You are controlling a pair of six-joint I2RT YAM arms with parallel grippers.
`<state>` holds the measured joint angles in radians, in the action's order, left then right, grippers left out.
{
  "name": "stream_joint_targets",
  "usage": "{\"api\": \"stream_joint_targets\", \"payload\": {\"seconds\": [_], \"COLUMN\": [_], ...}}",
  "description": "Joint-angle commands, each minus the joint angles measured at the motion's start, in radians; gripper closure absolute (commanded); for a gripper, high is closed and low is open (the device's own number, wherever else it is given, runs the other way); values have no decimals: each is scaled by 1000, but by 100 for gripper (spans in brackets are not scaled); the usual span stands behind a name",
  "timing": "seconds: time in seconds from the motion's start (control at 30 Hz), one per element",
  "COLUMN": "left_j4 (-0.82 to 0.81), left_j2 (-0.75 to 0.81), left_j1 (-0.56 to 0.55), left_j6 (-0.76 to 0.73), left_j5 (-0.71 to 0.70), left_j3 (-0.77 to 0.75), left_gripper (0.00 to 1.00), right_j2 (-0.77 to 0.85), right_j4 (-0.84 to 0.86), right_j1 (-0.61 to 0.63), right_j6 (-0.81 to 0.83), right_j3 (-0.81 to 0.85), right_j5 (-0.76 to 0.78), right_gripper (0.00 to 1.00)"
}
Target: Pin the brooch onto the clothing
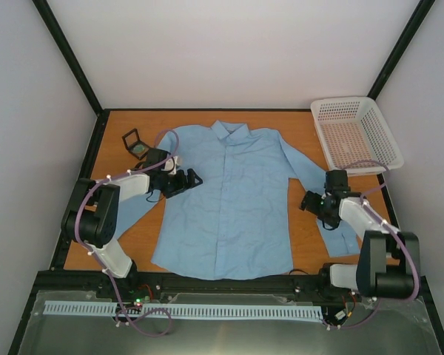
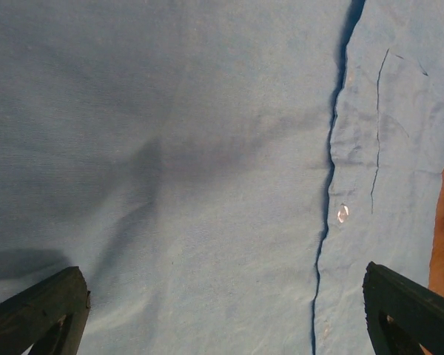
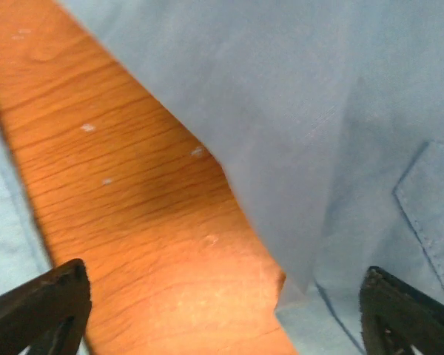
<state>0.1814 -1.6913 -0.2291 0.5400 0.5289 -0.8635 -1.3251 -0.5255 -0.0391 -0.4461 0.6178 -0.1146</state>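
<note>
The light blue long-sleeved shirt [image 1: 229,207] lies flat, front up and buttoned, with its collar toward the far edge and sleeves spread. The tiny greenish-grey brooch [image 1: 140,149] sits in an open black box [image 1: 132,137] near one shoulder.

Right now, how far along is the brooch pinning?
Done: shirt lies spread flat. In hand: nothing; left pincer hovers open over its chest, right pincer open by the sleeve. Left: brooch seems to sit in the open black box, unpinned.

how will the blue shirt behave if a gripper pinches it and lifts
Likely floppy: the shirt lies flat with soft creases, so a pinch would probably lift only a tent of cloth. Pushed, it would probably bunch rather than slide whole across the wooden table.
</note>
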Motion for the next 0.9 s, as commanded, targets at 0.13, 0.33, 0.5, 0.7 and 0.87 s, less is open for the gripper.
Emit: {"api": "stream_joint_targets", "payload": {"seconds": [0.13, 0.33, 0.5, 0.7, 0.87], "left_j4": [14, -3, -11, -11, -11], "left_j2": [32, 48, 55, 62, 66], "left_j1": [7, 7, 7, 7, 7], "left_j6": [-15, -20, -14, -3, -5], "left_j5": [23, 60, 59, 55, 52], "left_j3": [-4, 13, 31, 42, 52], "left_gripper": [0, 0, 0, 0, 0], "right_j2": [167, -20, -309, -602, -680], "right_j4": [44, 52, 91, 7, -3], "right_j1": [15, 165, 258, 322, 316], "right_j6": [101, 193, 186, 92, 70], "right_j3": [22, 222, 490, 761, 791], "right_j5": [-232, -130, -110, 55, 190], "right_gripper": [0, 0, 0, 0, 0]}}
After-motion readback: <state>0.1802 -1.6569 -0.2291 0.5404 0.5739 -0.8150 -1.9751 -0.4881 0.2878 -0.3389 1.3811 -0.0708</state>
